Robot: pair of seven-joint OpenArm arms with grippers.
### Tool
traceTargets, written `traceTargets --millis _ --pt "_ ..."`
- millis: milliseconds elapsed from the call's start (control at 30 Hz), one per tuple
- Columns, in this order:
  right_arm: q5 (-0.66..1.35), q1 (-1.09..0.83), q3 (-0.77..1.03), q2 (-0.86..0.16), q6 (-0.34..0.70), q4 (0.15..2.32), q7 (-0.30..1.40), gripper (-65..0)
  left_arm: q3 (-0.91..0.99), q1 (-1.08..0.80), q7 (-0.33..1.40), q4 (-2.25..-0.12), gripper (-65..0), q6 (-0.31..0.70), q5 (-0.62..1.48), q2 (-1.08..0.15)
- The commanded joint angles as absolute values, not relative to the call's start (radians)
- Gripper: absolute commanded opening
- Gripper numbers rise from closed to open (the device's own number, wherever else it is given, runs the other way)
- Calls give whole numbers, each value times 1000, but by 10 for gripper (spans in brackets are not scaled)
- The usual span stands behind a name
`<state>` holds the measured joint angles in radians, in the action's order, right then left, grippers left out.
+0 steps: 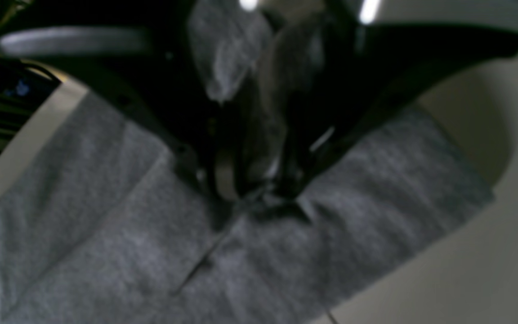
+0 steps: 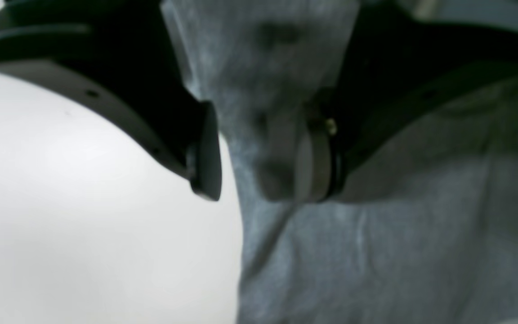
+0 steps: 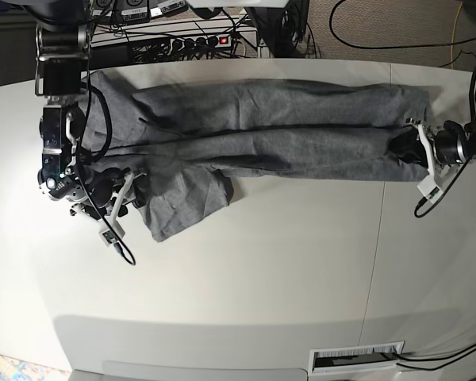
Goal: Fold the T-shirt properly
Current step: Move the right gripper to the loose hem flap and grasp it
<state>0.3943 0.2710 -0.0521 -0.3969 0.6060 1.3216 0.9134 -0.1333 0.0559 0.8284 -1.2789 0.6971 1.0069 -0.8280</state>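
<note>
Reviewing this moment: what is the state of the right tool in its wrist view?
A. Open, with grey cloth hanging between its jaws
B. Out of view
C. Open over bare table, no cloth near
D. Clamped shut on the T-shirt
A: the right tool has its jaws spread apart, and a fold of the T-shirt hangs in the gap.

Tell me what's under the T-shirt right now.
The T-shirt lies on the white table; bare tabletop shows around it. Whatever is beneath the cloth itself is covered, so I cannot see it.
</note>
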Motion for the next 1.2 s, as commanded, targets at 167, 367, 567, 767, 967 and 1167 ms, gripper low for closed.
traceTargets --millis 167,367,567,767,967,1167 --pt "390 367 -45 -392 608 1213 822 -374 -126 64 829 -1287 -483 698 1005 -848" --pt "313 371 -47 -357 609 1147 789 -374 -126 64 814 -1287 -484 698 1005 -848" --pt "291 371 -47 -341 608 1098 839 -458 -126 64 815 -1287 -483 698 1005 -848" --pt "383 372 -47 -342 608 1099 983 -650 -126 64 814 -1287 -483 698 1005 -848" --pt "514 371 -44 -349 608 1159 1036 -650 -126 64 814 -1287 -483 698 1005 -848" --pt "670 361 -44 -349 609 1309 1182 -650 -126 64 814 -1287 -483 698 1005 -848"
